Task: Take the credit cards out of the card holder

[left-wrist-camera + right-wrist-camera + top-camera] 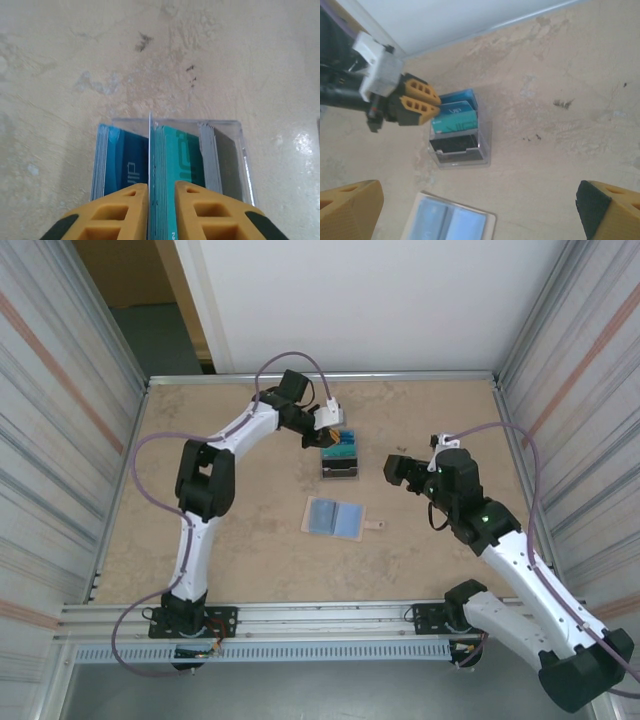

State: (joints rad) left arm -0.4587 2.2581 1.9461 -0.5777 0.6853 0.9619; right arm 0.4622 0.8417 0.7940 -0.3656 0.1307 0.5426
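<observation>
The credit cards (182, 155) stand on edge, teal and darker blue, packed inside the clear card holder (242, 150). The holder rests on the counter (150, 50), in the lower middle of the left wrist view.

The left gripper (161, 200) enters from the bottom edge of that view. Its jaws are open to a narrow gap and opening, at a thin pack of teal cards with one pale card edge. Blue cards on the left and grey ones on the right stay outside the jaws.

The pull probably goes best straight up along the plane of the cards, slow and with a firm pinch. That way the neighbouring cards are not dragged along and the light holder neither tips nor rides up with the pack.

If the holder does lift, the right gripper (405, 468) could press on its rim. It sits apart to the right of the holder in the top view, jaws wide apart and empty. A pale blue flat item (335, 518) lies below the holder, and the counter beside it looks like a fair spot to lay the pack.
</observation>
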